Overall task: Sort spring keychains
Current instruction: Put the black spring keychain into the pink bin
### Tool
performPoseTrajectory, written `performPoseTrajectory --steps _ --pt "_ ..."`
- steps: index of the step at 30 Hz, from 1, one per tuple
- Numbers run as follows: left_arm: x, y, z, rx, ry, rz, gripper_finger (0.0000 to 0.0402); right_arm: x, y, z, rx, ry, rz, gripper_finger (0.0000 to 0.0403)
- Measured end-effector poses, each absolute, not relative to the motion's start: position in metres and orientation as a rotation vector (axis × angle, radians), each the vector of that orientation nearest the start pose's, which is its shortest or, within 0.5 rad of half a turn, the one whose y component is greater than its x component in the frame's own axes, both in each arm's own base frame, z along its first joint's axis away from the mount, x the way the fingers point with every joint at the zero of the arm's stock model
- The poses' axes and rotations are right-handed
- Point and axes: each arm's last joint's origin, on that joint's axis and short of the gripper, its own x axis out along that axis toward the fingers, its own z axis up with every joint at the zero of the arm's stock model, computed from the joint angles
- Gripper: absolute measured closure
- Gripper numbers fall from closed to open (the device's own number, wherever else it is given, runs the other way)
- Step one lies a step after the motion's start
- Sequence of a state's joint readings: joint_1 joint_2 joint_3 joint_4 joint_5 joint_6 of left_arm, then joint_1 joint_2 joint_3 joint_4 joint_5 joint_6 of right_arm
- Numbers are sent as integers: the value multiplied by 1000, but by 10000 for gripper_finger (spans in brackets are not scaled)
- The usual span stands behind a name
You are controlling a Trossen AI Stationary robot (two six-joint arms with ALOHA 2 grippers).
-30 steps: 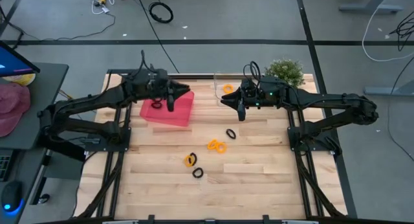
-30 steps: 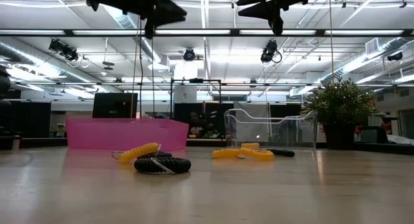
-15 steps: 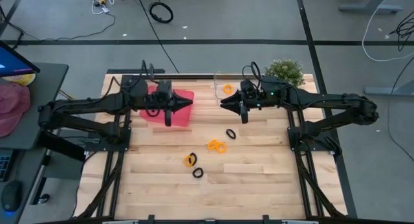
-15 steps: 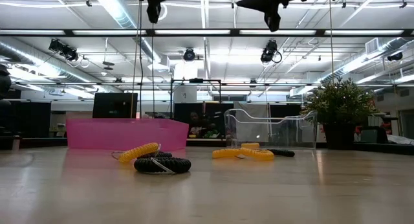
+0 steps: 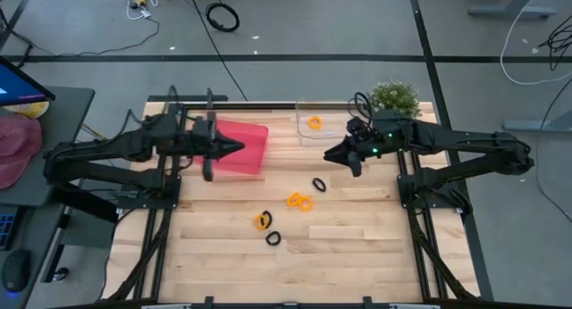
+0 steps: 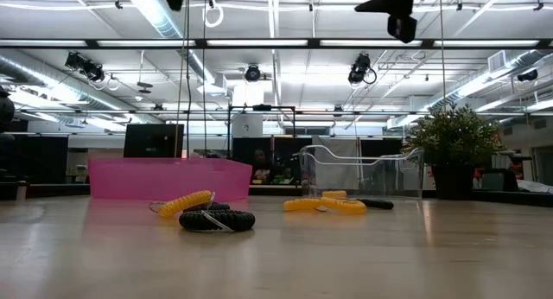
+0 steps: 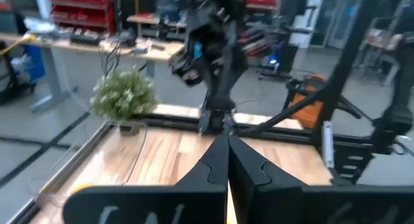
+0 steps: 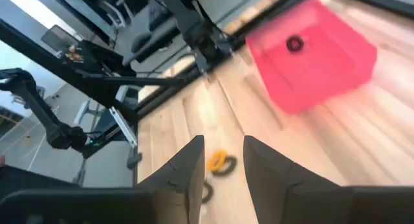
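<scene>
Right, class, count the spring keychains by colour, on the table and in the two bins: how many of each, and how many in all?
Orange spring keychains: 4
Black spring keychains: 4
Total: 8

Left tool point(image 5: 238, 148) closed and raised; right tool point(image 5: 329, 155) parted

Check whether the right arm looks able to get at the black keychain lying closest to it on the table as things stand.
Probably yes. The right gripper hangs open above the wood, empty, and the black keychain lies in the open just below it in the high view, apart from the orange pair. Nothing stands between them.
</scene>
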State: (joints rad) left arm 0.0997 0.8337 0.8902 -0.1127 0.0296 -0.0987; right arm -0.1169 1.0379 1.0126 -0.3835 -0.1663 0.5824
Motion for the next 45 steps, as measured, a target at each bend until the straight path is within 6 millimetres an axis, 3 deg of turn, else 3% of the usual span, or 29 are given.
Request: performPoseTrajectory --steps 7,16,22,30,39,45 --pt "157 7 375 -85 22 32 401 218 -14 346 704 406 -127 291" --pt "168 -8 362 -86 130 52 401 214 -7 333 686 528 -244 291" --pt "176 -9 360 -77 132 153 401 220 -7 303 698 788 -318 291" --pt "182 -7 363 -91 80 190 401 254 -6 262 673 995 -311 280" --pt "184 -6 363 -106 72 224 399 284 -8 205 672 1234 -319 207" --pt "184 -6 363 -110 73 225 398 294 -19 180 681 1253 -507 164"
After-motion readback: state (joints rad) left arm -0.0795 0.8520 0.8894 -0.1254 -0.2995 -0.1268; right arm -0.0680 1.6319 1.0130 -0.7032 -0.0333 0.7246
